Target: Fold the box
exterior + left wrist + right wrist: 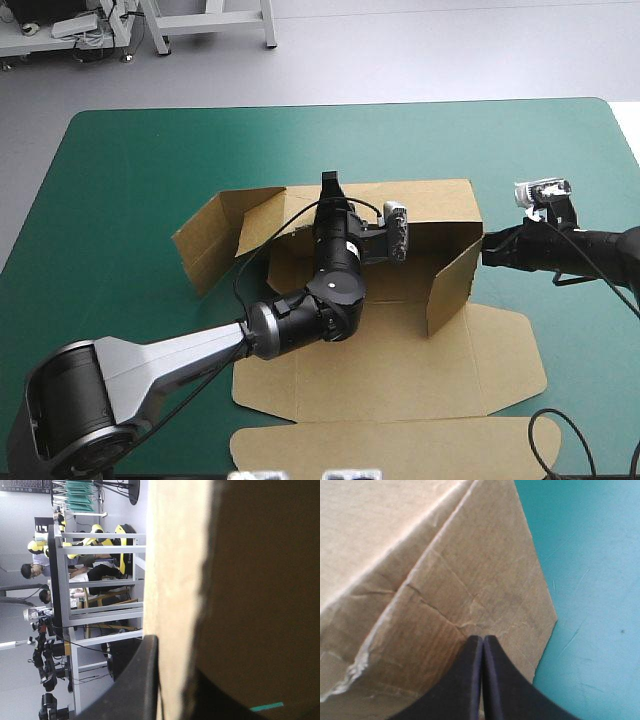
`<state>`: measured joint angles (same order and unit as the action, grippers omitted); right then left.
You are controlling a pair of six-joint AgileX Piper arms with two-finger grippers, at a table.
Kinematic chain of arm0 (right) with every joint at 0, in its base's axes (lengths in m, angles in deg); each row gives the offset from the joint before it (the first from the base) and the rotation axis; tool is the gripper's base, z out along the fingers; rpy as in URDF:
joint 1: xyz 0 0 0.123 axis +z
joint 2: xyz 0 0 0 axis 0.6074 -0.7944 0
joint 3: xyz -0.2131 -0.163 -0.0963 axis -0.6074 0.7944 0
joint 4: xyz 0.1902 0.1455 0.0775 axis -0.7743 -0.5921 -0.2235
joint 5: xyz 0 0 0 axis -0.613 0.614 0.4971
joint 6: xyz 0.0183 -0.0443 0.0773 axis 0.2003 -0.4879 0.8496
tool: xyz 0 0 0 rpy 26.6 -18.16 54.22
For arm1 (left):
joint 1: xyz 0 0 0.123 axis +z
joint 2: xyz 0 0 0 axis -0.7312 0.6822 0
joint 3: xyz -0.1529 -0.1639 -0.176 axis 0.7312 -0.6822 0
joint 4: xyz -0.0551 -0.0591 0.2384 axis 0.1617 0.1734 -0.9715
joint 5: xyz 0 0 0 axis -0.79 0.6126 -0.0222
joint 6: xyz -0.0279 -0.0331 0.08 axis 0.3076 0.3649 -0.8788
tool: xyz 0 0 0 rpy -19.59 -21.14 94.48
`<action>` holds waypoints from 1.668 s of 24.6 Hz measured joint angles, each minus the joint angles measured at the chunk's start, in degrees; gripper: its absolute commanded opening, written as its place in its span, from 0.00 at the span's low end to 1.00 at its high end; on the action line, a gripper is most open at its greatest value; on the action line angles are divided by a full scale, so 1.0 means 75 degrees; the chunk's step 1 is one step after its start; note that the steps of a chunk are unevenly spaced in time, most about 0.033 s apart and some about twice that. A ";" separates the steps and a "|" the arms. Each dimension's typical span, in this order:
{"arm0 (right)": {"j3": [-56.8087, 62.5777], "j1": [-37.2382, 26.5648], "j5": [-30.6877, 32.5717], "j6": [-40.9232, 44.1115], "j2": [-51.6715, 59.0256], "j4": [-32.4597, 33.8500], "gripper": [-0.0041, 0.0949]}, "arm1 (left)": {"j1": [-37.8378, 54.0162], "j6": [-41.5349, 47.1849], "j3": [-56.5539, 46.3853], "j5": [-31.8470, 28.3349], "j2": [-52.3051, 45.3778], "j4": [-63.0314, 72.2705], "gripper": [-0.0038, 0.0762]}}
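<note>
The brown box (400,370) lies mid-table, half set up, with its back wall (435,205) and right side wall (452,285) raised. My left gripper (329,190) reaches over the box floor to the back wall's top edge. In the left wrist view the board (175,580) stands between the black fingers (142,680), so the left gripper (172,672) is shut on the box. My right gripper (487,250) is shut, and its tip touches the outer face of the right side wall. In the right wrist view the right gripper (483,639) forms one pointed arch against that creased wall (470,570).
A loose flap (205,240) stands tilted at the box's left end. The lid panel (400,445) lies flat toward the table's front edge. Bare teal-green cover (120,200) spreads to the left and behind the box, and also beside the right gripper (590,580).
</note>
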<state>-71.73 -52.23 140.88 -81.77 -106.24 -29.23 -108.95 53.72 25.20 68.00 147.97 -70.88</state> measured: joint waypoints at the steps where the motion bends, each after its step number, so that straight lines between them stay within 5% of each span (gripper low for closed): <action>1: 0.0024 0.0000 -0.0048 -0.0137 0.0000 -0.0060 0.06 | 0.0000 0.0000 0.0009 -0.0002 0.0000 0.0007 0.04; 4: 0.0022 0.0000 -0.0098 -0.0143 0.0022 0.0191 0.39 | 0.0000 -0.0008 0.0009 -0.0002 0.0000 0.0007 0.04; 6: 0.0022 0.0000 -0.0077 -0.0143 0.0117 0.0651 0.52 | 0.0000 -0.0016 0.0009 -0.0002 0.0007 -0.0047 0.04; 15: -0.0009 -0.0006 0.0997 -0.0832 0.0193 0.1164 0.53 | 0.0000 -0.0023 0.0009 -0.0002 0.0015 -0.0056 0.04; 25: -0.0009 0.0265 0.0138 -0.1229 0.0126 0.0757 0.53 | 0.0029 -0.0023 0.0009 -0.0100 0.0015 -0.0056 0.04; 30: -0.0009 0.0626 -0.0596 -0.1262 -0.0139 0.0470 0.46 | 0.0037 -0.0023 0.0009 -0.0121 0.0015 -0.0056 0.04; 36: -0.0009 0.0690 -0.0838 -0.1286 -0.0531 -0.0039 0.02 | 0.0037 -0.0023 0.0009 -0.0201 0.0015 -0.0059 0.04; 41: -0.0040 0.0690 -0.1087 -0.1348 -0.0700 -0.0274 0.04 | 0.0037 -0.0023 0.0009 -0.0238 0.0015 -0.0065 0.04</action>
<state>-72.03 -47.05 132.73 -91.88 -111.49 -31.28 -108.67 53.55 25.27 66.22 148.08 -71.36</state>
